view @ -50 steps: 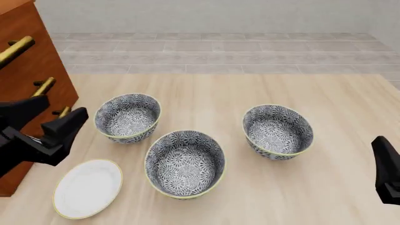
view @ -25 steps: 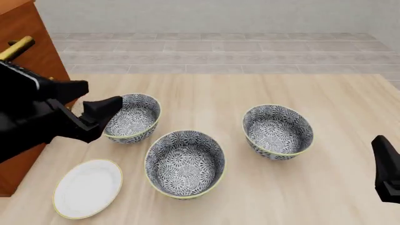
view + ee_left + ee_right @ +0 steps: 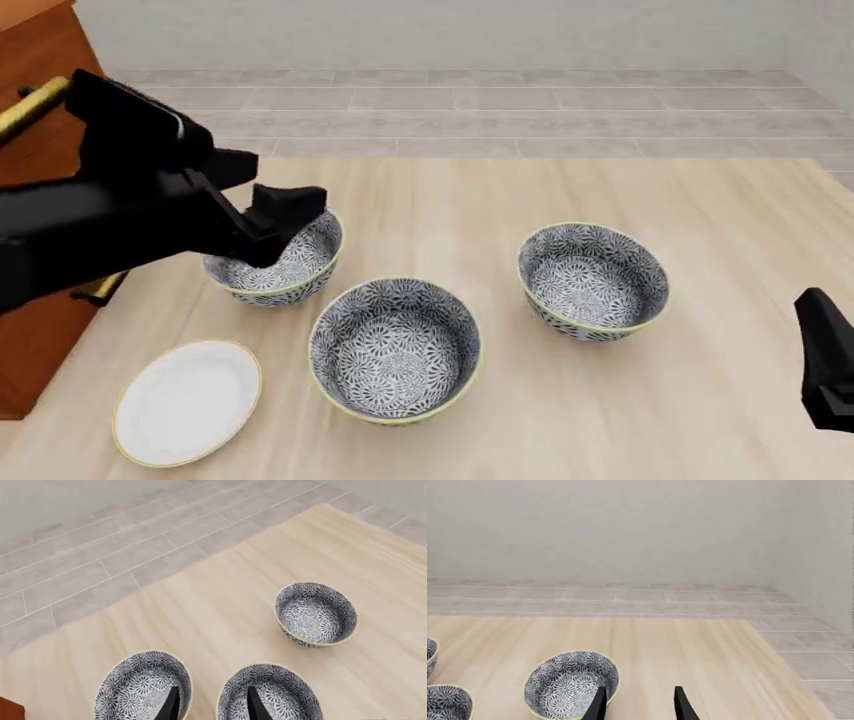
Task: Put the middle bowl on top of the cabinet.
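Observation:
Three blue-and-white floral bowls stand on the table. The middle bowl (image 3: 396, 350) is nearest the front, also in the left wrist view (image 3: 270, 696). The left bowl (image 3: 274, 258) and the right bowl (image 3: 594, 278) flank it. The reddish-brown cabinet (image 3: 47, 110) rises at the far left. My left gripper (image 3: 287, 185) is open and empty, hovering over the left bowl's far rim; its fingers (image 3: 172, 707) straddle the gap between the left bowl (image 3: 143, 690) and the middle bowl. My right gripper (image 3: 637, 705) is open and empty near the table's front right, in front and to the right of the right bowl (image 3: 572, 684).
A flat white plate with a yellow rim (image 3: 187, 402) lies front left, beside the cabinet. Brass handles (image 3: 34, 100) stick out of the cabinet's front. The wooden table (image 3: 561, 190) ends at a tiled floor beyond.
My left arm has swung up and to the right, from beside the cabinet to above the left bowl. The right arm and all bowls have stayed put.

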Robot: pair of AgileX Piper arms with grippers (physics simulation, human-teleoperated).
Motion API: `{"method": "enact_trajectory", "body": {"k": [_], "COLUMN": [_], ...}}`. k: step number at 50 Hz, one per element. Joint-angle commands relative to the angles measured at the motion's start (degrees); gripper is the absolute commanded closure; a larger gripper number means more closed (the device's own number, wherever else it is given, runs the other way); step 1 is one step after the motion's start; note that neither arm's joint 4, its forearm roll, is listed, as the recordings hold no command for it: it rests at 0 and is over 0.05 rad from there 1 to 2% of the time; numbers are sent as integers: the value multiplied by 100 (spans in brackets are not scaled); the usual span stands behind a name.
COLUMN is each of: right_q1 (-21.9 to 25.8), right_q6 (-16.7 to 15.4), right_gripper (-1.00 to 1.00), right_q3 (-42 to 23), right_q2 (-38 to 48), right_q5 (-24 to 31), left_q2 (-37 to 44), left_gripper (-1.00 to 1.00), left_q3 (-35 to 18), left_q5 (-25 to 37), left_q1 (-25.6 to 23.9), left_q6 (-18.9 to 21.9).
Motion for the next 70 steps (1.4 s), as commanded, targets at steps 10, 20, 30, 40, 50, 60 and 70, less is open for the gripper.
{"method": "enact_trajectory", "body": {"k": [10,20,30,40,50,60,70], "right_q1": [-12,-48,-46,-77,-86,-98,-132], "right_q6": [-14,0,1,6,1,7,17], "right_gripper": [-100,-100,-100,-100,-100,-100,-100], "right_q3": [-1,-1,6,9,18,23,24], "right_q2": [36,76,127,106,185,196,321], "right_q5": [-29,-69,-121,-103,-175,-175,-300], "left_q2": [555,823,1089,1344,1812,2157,2493], "left_gripper": [-100,-100,-100,-100,-100,-100,-100], "left_q3": [-612,-803,-1078,-1335,-1560,-1777,-2062], "left_q5": [296,252,288,330,315,318,391], "left_q1": [-355,-393,-513,-613,-702,-799,-935], "left_q6": [-95,-109,-172,-205,-196,-219,-170]}}
